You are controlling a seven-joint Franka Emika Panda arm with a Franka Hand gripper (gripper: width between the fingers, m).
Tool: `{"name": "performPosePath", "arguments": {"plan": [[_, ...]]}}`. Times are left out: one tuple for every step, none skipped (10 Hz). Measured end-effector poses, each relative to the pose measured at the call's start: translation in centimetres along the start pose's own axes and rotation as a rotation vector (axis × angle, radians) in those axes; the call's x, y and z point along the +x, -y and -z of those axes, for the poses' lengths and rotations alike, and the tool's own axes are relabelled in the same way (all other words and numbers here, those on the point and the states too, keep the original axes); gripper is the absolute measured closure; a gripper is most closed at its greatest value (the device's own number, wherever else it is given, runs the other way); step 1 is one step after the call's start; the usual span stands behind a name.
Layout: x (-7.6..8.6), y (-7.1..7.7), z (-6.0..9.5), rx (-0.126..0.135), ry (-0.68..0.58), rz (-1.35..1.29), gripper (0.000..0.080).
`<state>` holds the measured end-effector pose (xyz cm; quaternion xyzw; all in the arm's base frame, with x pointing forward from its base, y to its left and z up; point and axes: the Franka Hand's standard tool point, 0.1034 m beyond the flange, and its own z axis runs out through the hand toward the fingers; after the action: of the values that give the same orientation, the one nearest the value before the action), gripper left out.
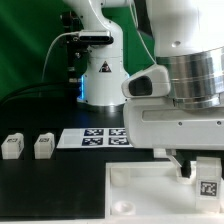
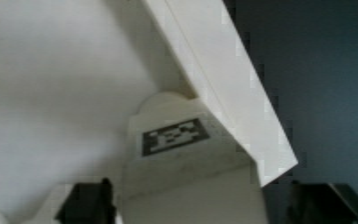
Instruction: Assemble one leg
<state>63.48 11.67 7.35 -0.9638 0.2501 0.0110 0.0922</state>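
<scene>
My gripper (image 1: 200,180) is at the exterior view's lower right, closing around a leg (image 1: 208,186), a small white block with a black-and-white tag. The leg is at the right end of the large flat white tabletop (image 1: 140,185). In the wrist view the leg (image 2: 179,140) stands between my dark fingers (image 2: 91,200), tag facing the camera, against the tabletop (image 2: 60,90) and its thick edge. My gripper (image 2: 202,208) closes on the leg's sides. Two more legs (image 1: 12,147) (image 1: 43,146) stand at the exterior view's left.
The marker board (image 1: 95,137) lies flat behind the tabletop. The robot base (image 1: 100,75) stands at the back with cables. The black table surface (image 1: 50,190) spreads to the left of the tabletop.
</scene>
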Motion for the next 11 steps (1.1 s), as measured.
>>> {"name": "performPosePath", "arguments": {"plan": [[-0.02, 0.01, -0.01, 0.000, 0.000, -0.001, 0.0477], [0.04, -0.27, -0.06, -0.003, 0.001, -0.134, 0.0477], [0.03, -0.29, -0.08, -0.003, 0.001, -0.236, 0.0495], [0.07, -0.34, -0.08, 0.001, 0.004, -0.328, 0.0495], [0.20, -0.46, -0.03, 0.018, 0.014, -0.462, 0.0496], [0.10, -0.53, -0.02, 0.036, 0.029, -0.677, 0.0497], [0.00, -0.58, -0.10, 0.058, 0.044, -0.875, 0.0497], [0.00, -0.69, -0.16, 0.080, 0.059, -0.992, 0.0500], [-0.03, -0.69, -0.16, 0.082, 0.061, -1.011, 0.0500], [-0.10, -0.67, -0.19, 0.080, 0.062, -0.986, 0.0502], [-0.14, -0.68, -0.20, 0.080, 0.061, -0.937, 0.0502]]}}
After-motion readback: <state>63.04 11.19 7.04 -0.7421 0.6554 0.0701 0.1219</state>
